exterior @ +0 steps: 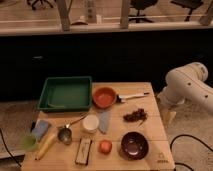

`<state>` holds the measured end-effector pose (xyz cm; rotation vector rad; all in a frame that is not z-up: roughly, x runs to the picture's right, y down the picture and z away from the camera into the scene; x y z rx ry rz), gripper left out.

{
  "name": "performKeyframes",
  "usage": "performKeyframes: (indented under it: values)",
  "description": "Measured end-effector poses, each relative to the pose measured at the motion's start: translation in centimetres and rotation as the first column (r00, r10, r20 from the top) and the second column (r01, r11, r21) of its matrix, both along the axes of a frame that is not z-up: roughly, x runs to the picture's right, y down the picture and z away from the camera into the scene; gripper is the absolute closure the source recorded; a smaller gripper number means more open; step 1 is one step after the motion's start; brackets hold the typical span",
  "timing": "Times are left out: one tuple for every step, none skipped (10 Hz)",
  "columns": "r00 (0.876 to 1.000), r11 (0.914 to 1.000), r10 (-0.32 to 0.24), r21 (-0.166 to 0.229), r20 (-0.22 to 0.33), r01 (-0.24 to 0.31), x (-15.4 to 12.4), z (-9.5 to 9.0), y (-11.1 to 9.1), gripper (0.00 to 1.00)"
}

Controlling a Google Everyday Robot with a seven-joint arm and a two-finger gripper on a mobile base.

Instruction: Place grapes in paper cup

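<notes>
Wooden table (pixel 150 131), white arm (pixel 189 87) off its right edge. Gripper (pixel 169 116) hangs just beside the table's right side, fingers spread, nothing between them. Green tray (pixel 66 80) back left, orange bowl (pixel 104 90) just right of it. Dark maroon bowl (pixel 134 145) front right. Grapes (pixel 135 116) lie on the bare table between the two bowls, right of centre, near the gripper but apart from it. Paper cup (pixel 90 123) upright at centre, well left of the grapes. Metal scoop (pixel 65 135) left of the cup, pale green cup (pixel 29 142) at the front left corner.
</notes>
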<state>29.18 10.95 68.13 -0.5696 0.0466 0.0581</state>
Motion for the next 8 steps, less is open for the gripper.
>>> performKeyframes:
  values:
    - [1.0,1.0,0.0,0.0,0.0,0.0,0.0,0.0,0.0,0.2]
    - [1.0,1.0,-0.004,-0.004,0.005,0.004,0.0,0.3,0.2,0.2]
    - [1.0,0.9999,-0.013,-0.007,0.013,0.013,-0.2,1.0,0.5,0.2]
    - [0.999,0.9996,-0.024,-0.012,0.029,0.024,-0.7,2.3,1.1,0.2]
    - [0.999,0.9993,-0.033,-0.016,0.036,0.033,-0.8,3.3,1.8,0.2]
    - [0.998,0.9991,-0.037,-0.021,0.043,0.038,-0.8,4.1,2.3,0.2]
    - [0.998,0.9989,-0.04,-0.024,0.049,0.041,-0.9,4.4,2.4,0.2]
    - [0.997,0.9984,-0.049,-0.025,0.062,0.05,-1.1,5.0,2.3,0.2]
